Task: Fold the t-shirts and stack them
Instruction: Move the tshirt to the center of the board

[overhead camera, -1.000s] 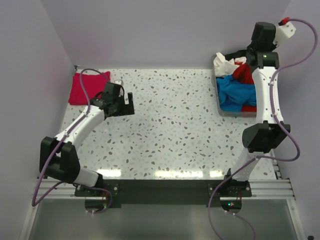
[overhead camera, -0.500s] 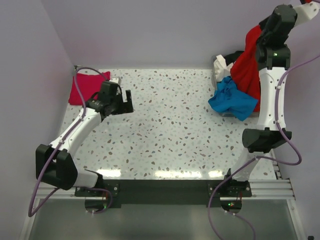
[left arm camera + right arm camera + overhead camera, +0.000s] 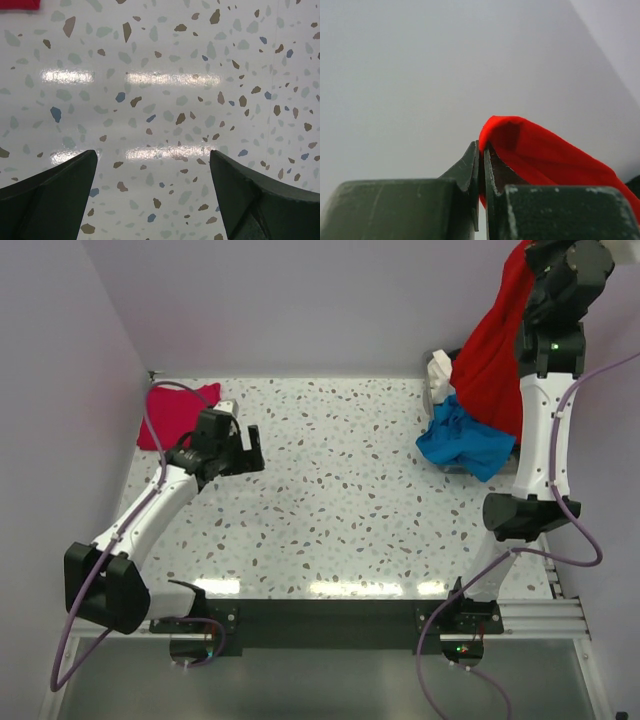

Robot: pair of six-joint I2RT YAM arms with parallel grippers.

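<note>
My right gripper is raised high at the back right, shut on a fold of the bright red t-shirt, which hangs down from it over the bin. The right wrist view shows the jaws of that gripper pinched together on the red cloth. Below, a blue t-shirt spills over the bin's left side and a white one lies behind it. A folded magenta-pink t-shirt lies at the back left. Just right of it my left gripper is open over bare table, and in its wrist view the gripper holds nothing.
The speckled table runs between the arms. The bin at the back right is mostly covered by shirts. Walls stand close on the left, back and right. A corner of the magenta shirt shows in the left wrist view.
My right arm has risen, pulling the red t-shirt up out of the bin. The blue shirt was dragged over the bin's edge. My left arm shifted slightly.
</note>
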